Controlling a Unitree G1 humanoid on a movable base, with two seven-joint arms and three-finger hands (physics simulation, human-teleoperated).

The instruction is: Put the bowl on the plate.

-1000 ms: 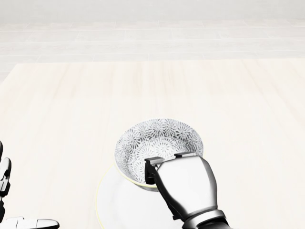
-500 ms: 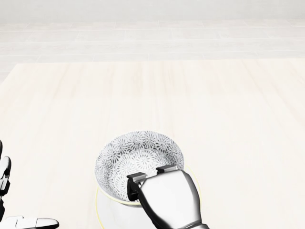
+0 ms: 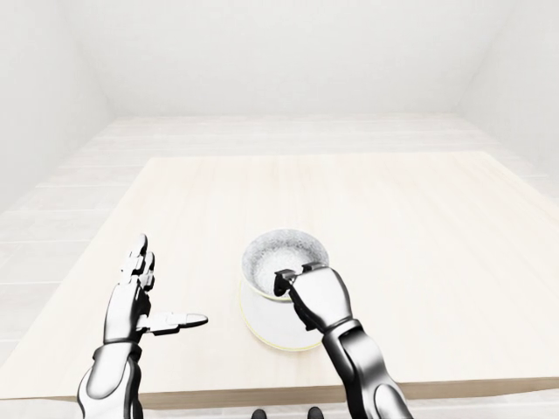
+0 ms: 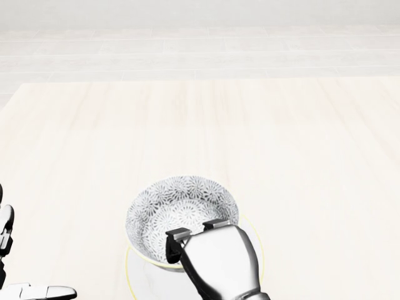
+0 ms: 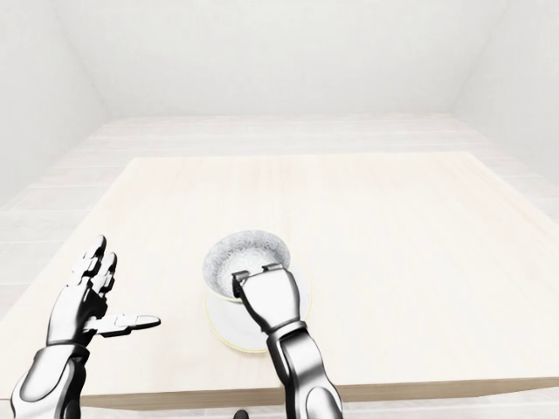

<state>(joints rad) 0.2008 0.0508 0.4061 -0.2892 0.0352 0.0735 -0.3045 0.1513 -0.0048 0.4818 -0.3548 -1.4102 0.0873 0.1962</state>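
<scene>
1. The bowl (image 4: 181, 219) is over the plate (image 4: 140, 275), near the table's (image 3: 419, 227) near edge and a little left of its middle. It seems to sit on or just above the plate; I cannot tell whether its base touches.

2. In my judgement the task is nearly done: the carrying appears over, and what is left is to settle the bowl flat, let go, and lift the hand clear without dragging the bowl along.

3. The right hand (image 4: 215, 259) grips the bowl at the rim side nearest the robot. Two dark fingertips (image 4: 177, 236) hook over the rim into the bowl, and the silver palm covers the outer wall, so the fingers pinch the rim. The thumb is hidden behind the hand.

4. The left hand (image 3: 140, 301) hangs over the table to the left of the plate, apart from it and holding nothing. Its fingers are spread, two pointing up and the thumb sticking out sideways toward the plate.

5. The bowl is empty; only its grey flower pattern shows inside. The plate carries nothing but the bowl, which sits toward the plate's left and far side in the head view, leaving a strip of plate bare at the right.

6. The rest of the table carries nothing that the views show.
</scene>
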